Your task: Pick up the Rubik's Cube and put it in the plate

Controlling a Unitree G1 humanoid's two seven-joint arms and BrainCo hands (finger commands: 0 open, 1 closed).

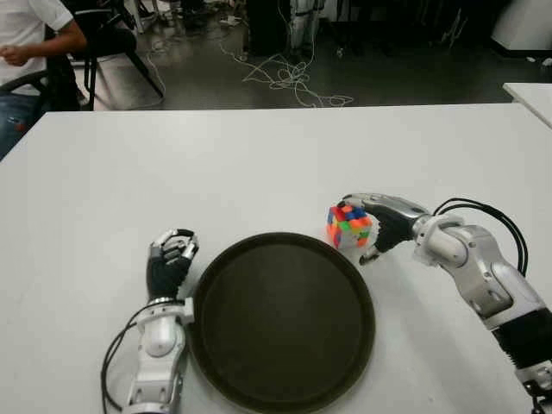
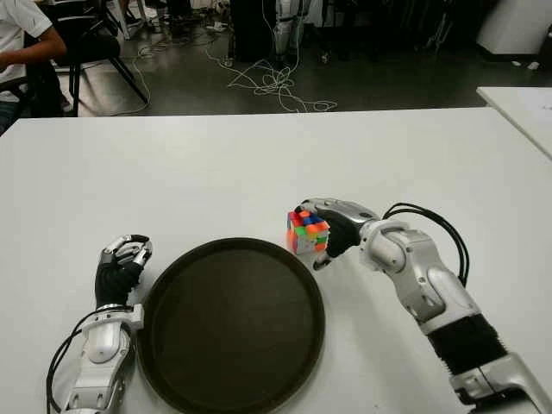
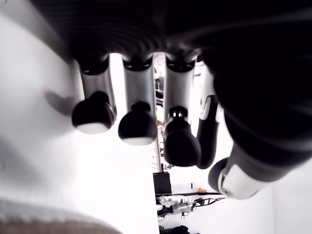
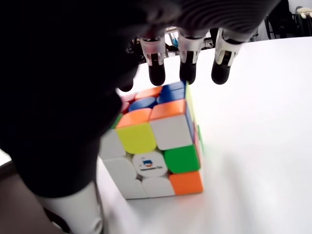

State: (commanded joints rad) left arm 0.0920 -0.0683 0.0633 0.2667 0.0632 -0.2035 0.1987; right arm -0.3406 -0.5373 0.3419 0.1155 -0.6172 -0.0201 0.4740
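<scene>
While the Rubik's Cube sits on the table just right of the plate, the right hand cups it, fingers arched over its top, not yet clamped; lifting and placing remain. Left hand curls emptily left of the plate.

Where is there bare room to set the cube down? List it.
The plate is bare inside. The table beyond it is bare too. It is crowded at the plate's far-right rim, where the right hand cups the Rubik's Cube, and where the left hand flanks its left rim.
</scene>
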